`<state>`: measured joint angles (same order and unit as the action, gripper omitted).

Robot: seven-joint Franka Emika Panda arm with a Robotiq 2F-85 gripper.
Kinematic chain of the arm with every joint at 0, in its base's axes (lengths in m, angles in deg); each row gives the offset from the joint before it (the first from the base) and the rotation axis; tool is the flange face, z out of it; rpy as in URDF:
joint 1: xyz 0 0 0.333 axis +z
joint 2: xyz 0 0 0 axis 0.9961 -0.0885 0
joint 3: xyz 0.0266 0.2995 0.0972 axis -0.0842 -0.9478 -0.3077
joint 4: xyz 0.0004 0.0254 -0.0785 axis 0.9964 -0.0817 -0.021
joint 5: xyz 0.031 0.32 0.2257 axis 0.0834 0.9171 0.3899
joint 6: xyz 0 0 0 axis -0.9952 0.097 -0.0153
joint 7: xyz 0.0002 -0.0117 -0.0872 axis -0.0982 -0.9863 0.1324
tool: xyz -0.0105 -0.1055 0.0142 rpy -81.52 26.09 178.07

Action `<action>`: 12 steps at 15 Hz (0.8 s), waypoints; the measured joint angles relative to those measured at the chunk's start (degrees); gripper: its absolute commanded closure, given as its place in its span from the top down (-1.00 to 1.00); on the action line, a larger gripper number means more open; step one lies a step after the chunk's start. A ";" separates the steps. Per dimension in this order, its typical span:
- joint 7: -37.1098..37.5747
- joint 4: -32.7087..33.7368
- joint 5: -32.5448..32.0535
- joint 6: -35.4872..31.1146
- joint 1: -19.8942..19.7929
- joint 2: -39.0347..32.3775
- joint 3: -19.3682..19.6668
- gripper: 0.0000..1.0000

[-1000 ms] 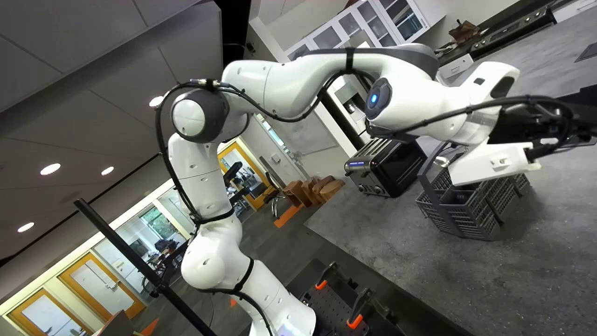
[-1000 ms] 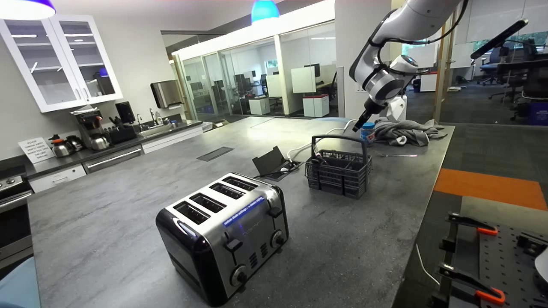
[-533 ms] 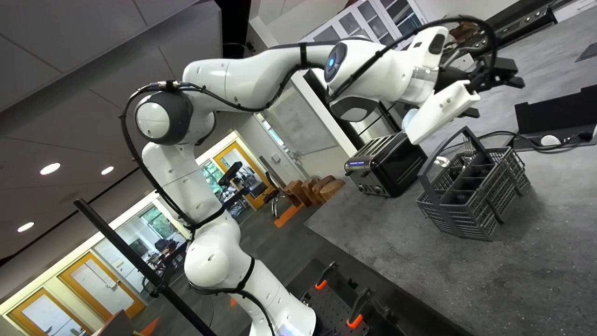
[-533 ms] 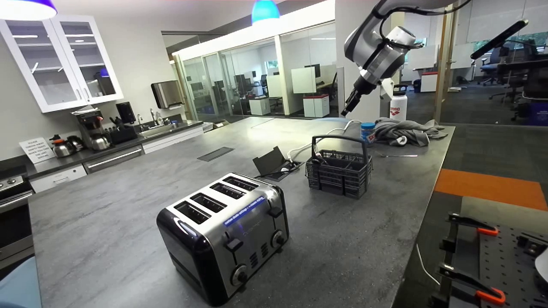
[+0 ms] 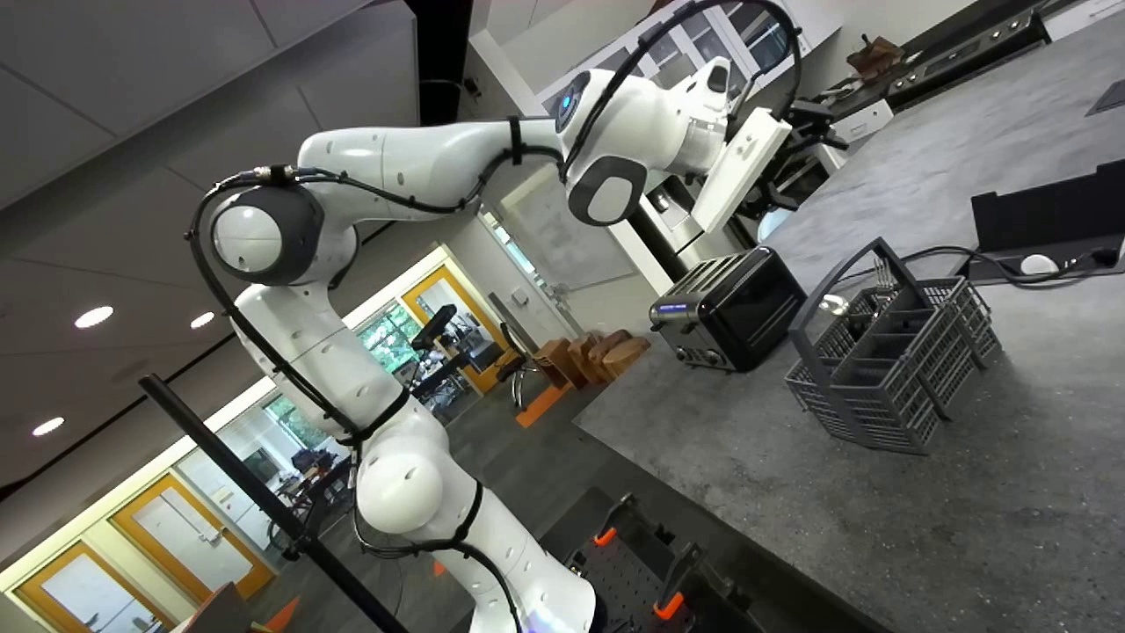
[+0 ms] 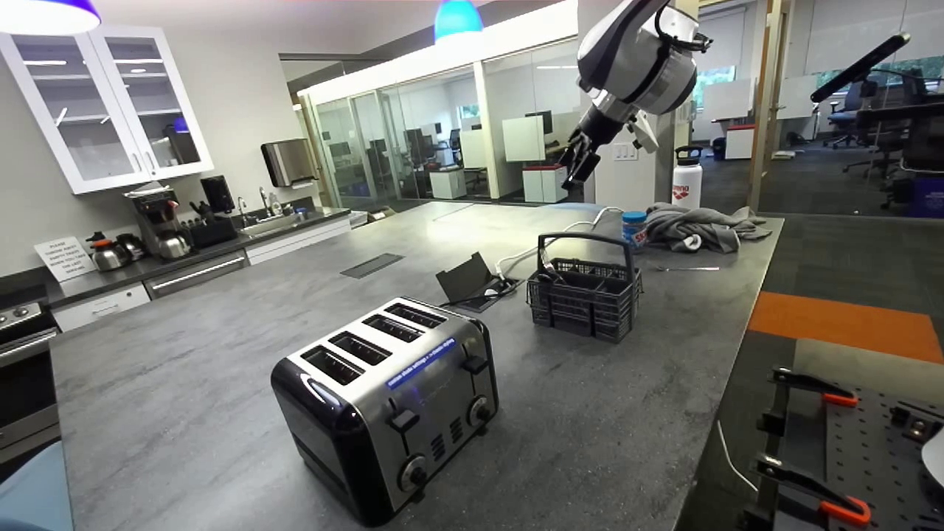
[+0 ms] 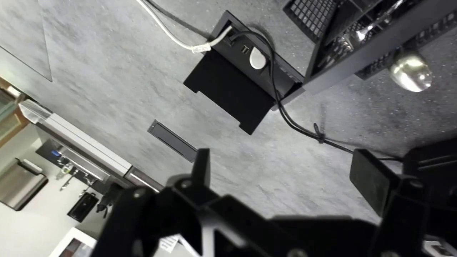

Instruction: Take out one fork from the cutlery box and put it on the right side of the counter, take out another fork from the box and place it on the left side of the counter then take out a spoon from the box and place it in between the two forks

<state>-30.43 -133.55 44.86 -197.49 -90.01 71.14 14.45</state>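
In both exterior views my gripper (image 5: 813, 171) (image 6: 571, 173) hangs high over the counter (image 5: 747, 475), apart from the cutlery box (image 5: 923, 396) (image 6: 586, 313). The wrist view shows the gripper (image 7: 280, 157) open, its fingers (image 7: 369, 182) far apart and only bare worktop behind the gap. From the dark slatted box a fork (image 5: 882, 274) sticks up, tines on top. Beside its handle shines the spoon's round bowl (image 7: 410, 73). More silver cutlery inside is partly hidden. A thin silver utensil (image 6: 689, 268) lies on the counter near the towel; its head is too small to tell.
A large toaster (image 6: 383, 413) stands beside the box. Behind it is a power outlet with a raised black lid (image 7: 228, 89) and trailing cables (image 7: 296, 126). A crumpled grey towel (image 6: 700, 228), a blue-lidded jar (image 6: 634, 228) and a white bottle (image 6: 686, 184) are near the counter's far edge.
The arm has lifted and swung away from above the box, towards the toaster's side, uncovering the box in an exterior view. The gripper looks turned as well. Box and cutlery have not moved.
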 measured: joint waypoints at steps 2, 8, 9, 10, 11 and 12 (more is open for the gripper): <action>4.18 -2.14 -7.84 0.00 1.24 1.28 -0.90 1.00; 21.14 -6.60 -36.35 0.02 1.81 2.63 -3.92 1.00; 24.03 -7.08 -41.36 0.04 1.76 2.63 -4.15 1.00; 26.97 -7.48 -46.40 0.10 1.73 2.63 -4.26 1.00; 30.13 -7.76 -51.78 0.37 1.65 2.63 -4.40 1.00; 32.99 -7.81 -56.92 1.06 1.57 2.64 -4.53 1.00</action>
<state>2.56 -141.36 -12.07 -196.43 -88.44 73.78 9.92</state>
